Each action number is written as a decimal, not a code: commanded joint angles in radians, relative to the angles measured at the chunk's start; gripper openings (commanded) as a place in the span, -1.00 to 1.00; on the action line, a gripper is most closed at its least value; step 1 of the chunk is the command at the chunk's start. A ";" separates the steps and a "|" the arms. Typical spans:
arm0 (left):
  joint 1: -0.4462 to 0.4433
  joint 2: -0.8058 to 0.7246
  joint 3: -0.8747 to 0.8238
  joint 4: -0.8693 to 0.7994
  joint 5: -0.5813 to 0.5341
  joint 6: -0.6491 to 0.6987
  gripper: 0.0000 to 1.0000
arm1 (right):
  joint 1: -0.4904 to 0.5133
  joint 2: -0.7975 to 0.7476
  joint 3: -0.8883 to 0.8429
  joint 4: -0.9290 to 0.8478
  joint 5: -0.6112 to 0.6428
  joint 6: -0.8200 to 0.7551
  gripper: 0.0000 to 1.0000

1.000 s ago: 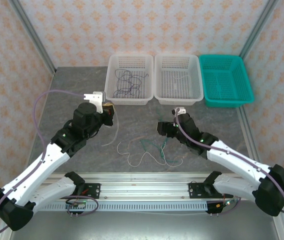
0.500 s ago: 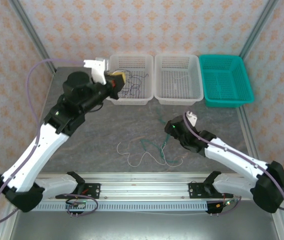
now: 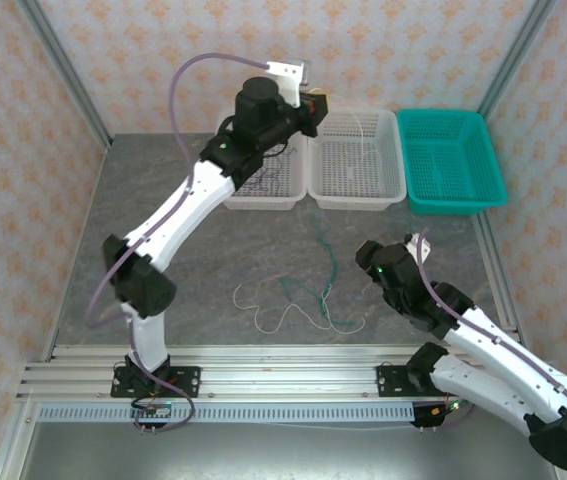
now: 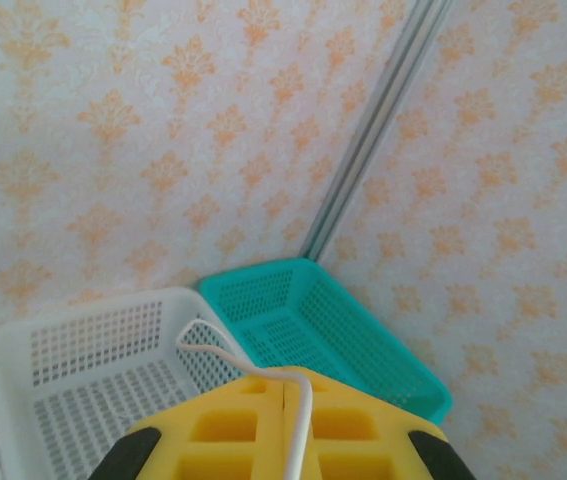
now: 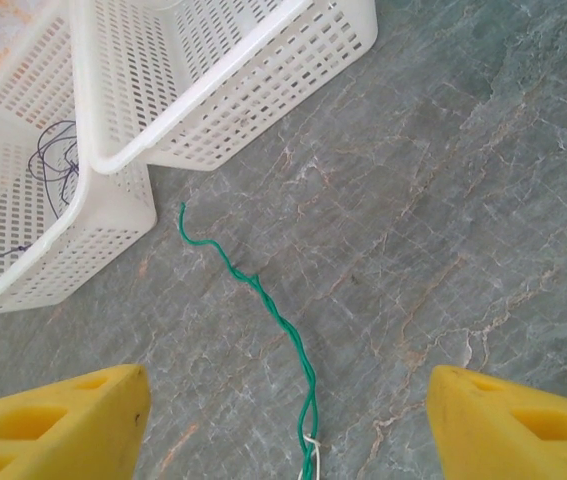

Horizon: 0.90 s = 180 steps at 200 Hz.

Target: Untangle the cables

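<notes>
Top external: the left arm is stretching far out over the baskets. Its left end effector [image 3: 313, 104] is hanging above the line where the left white basket [image 3: 273, 203] and the middle white basket [image 3: 358, 200] are meeting. A teal basket [image 3: 450, 160] is sitting to the right of them. A dark cable [image 3: 268, 178] is lying coiled inside the left white basket. A green cable [image 3: 308, 292] and a loose white cable [image 3: 260, 322] are lying tangled together on the desk [image 3: 139, 205], near the front. The right end effector [image 3: 365, 256] is hovering just to the right of that tangle.

Left wrist: the left end effector [image 4: 283, 395] is clenching its yellow pads on a held white cable [image 4: 304, 420], which is looping up over the middle white basket [image 4: 83, 370]. The teal basket [image 4: 333, 330] is sitting beyond it.

Right wrist: the right end effector [image 5: 288, 400] is standing released, wide apart and gripping nothing. The green cable [image 5: 263, 295] is running between its fingers towards the baskets. The dark cable [image 5: 58, 160] is resting in the left white basket [image 5: 113, 215].
</notes>
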 commanded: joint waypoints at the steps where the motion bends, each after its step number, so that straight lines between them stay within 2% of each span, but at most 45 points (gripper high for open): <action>1: -0.004 0.161 0.177 -0.001 -0.024 0.044 -1.00 | -0.004 -0.021 -0.011 -0.034 -0.020 0.021 0.47; 20: -0.007 0.355 0.385 -0.054 -0.027 0.027 -0.98 | -0.004 -0.038 -0.017 -0.033 -0.025 0.029 0.47; 32: -0.010 0.482 0.544 -0.111 -0.020 0.029 -0.60 | -0.004 -0.050 -0.022 -0.031 -0.026 0.030 0.47; 45: -0.015 0.585 0.705 -0.196 -0.026 0.027 0.06 | -0.004 -0.064 -0.023 -0.040 -0.024 0.031 0.47; 50: -0.018 0.607 0.748 -0.224 -0.027 0.027 0.24 | -0.003 -0.069 -0.023 -0.044 -0.022 0.028 0.47; 65: -0.018 0.603 0.782 -0.268 -0.042 0.034 0.55 | -0.004 -0.079 -0.023 -0.050 -0.017 0.021 0.47; 78: -0.022 0.546 0.745 -0.288 -0.060 0.063 0.64 | -0.004 -0.079 -0.023 -0.044 -0.015 0.008 0.47; 98: -0.034 0.386 0.564 -0.254 -0.093 0.147 0.71 | -0.004 -0.062 -0.020 -0.026 -0.019 -0.023 0.47; 110: -0.038 0.239 0.342 -0.155 -0.103 0.183 0.72 | -0.004 -0.041 -0.015 -0.015 -0.022 -0.041 0.48; 123: -0.036 0.059 0.061 0.007 -0.114 0.200 0.80 | -0.003 -0.010 -0.007 -0.005 -0.030 -0.066 0.48; 130: -0.032 -0.020 -0.043 0.040 -0.122 0.211 0.85 | -0.004 0.013 0.002 -0.001 -0.036 -0.078 0.49; 158: -0.029 -0.308 -0.333 -0.014 -0.186 0.217 0.86 | -0.004 0.120 0.038 0.048 -0.095 -0.153 0.50; 180: -0.030 -0.516 -0.532 -0.132 -0.278 0.119 0.83 | -0.004 0.228 0.085 0.085 -0.181 -0.216 0.50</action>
